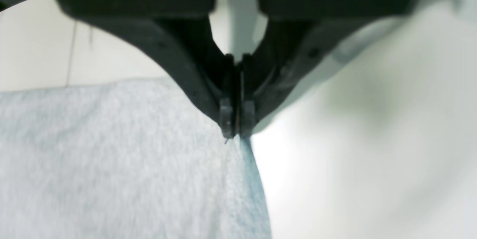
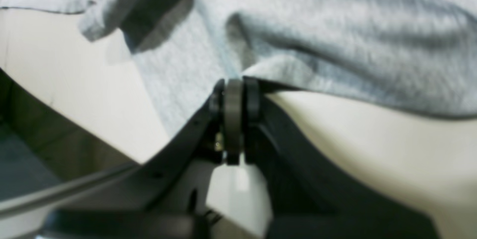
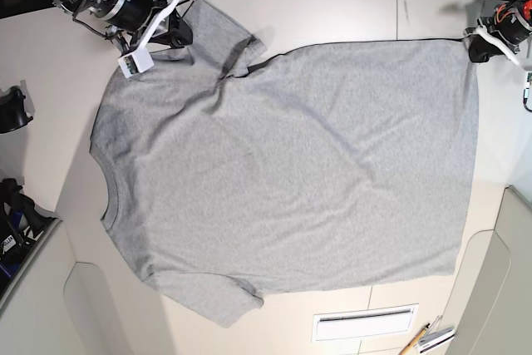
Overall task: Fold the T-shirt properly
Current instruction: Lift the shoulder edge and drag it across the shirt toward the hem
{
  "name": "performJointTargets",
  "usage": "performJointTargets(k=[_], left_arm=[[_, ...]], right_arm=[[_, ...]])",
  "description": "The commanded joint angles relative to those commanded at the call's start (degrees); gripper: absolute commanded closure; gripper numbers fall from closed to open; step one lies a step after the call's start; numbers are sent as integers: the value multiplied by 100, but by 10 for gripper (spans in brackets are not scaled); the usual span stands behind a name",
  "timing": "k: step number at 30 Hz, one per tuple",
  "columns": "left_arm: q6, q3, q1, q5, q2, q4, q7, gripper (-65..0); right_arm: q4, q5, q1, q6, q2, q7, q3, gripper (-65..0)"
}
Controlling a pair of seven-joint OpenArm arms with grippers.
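The heather-grey T-shirt lies spread flat on the pale table, plain side up, with its neck at the left and its hem at the right. My left gripper is at the far right corner of the hem. In the left wrist view that left gripper is shut on the edge of the T-shirt. My right gripper is at the far left, by the upper sleeve. In the right wrist view the right gripper is shut on a rumpled fold of the T-shirt.
A white slotted plate and some pencils lie near the front right edge. Black equipment sits off the table's left side. A raised pale panel borders the right side.
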Motion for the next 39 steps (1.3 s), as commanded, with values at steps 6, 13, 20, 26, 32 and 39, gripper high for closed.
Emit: performJointTargets(k=[6, 13, 20, 26, 32, 39], left_arm=[[0, -398, 0, -778, 0, 76, 483, 0], [0, -684, 0, -2048, 0, 76, 1298, 0], [0, -820, 0, -2907, 0, 85, 2013, 0], [0, -1316, 0, -3563, 0, 85, 2295, 0], [0, -1318, -37, -3532, 0, 85, 2006, 0], [0, -1222, -498, -2345, 4, 44, 883, 0]], right_arm=[[0, 1279, -109, 446, 2, -621, 949, 0], [0, 1963, -365, 590, 39, -896, 1685, 0], [33, 2332, -780, 636, 98, -1034, 2039, 0], [479, 2559, -883, 693, 98, -1200, 2470, 0], [1432, 2225, -697, 673, 140, -863, 2470, 0], [1023, 1838, 498, 584, 459, -717, 2420, 0]])
